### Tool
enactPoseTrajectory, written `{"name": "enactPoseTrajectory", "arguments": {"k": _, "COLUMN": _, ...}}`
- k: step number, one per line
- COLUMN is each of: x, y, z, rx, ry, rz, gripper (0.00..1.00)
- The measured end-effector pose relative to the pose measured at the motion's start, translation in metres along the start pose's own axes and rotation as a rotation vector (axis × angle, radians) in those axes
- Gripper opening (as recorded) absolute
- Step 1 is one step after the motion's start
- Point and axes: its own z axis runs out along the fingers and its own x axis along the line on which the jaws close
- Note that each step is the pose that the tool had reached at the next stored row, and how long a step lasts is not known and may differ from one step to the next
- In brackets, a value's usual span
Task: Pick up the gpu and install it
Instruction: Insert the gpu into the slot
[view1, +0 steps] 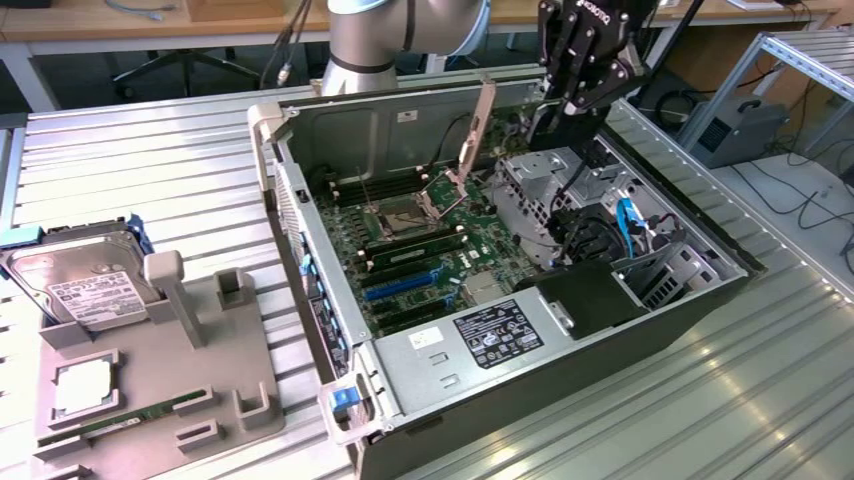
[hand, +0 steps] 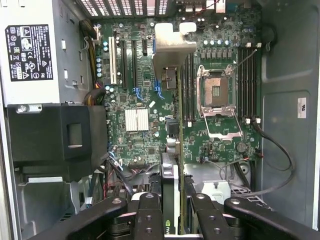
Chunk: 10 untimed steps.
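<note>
While the arm is hanging over the open computer case (view1: 300, 200), we are listing the gripper (hand: 175, 202) as clamped on the gpu (hand: 170, 175), its fingers (hand: 149, 215) pressing either face of the card, which is standing on edge between them. Long axis: we are reading it as running straight out from the fingers to the pale bracket (hand: 172, 47) at the far end. Position: we are placing it above the motherboard (hand: 135, 120), parallel to the expansion slots (hand: 122, 60), just beside the blue slot (hand: 157, 89); we are judging it not yet seated.

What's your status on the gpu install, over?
Claw shut on gpu. Held on edge inside case, above motherboard, not seated. Open CPU socket close beside it.
</note>
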Motion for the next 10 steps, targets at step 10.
{"name": "enactPoseTrajectory", "arguments": {"k": 10, "x": 0.001, "y": 0.0086, "z": 0.0168, "rx": 0.0010, "ry": 0.0001, "rz": 0.000, "gripper": 0.27}}
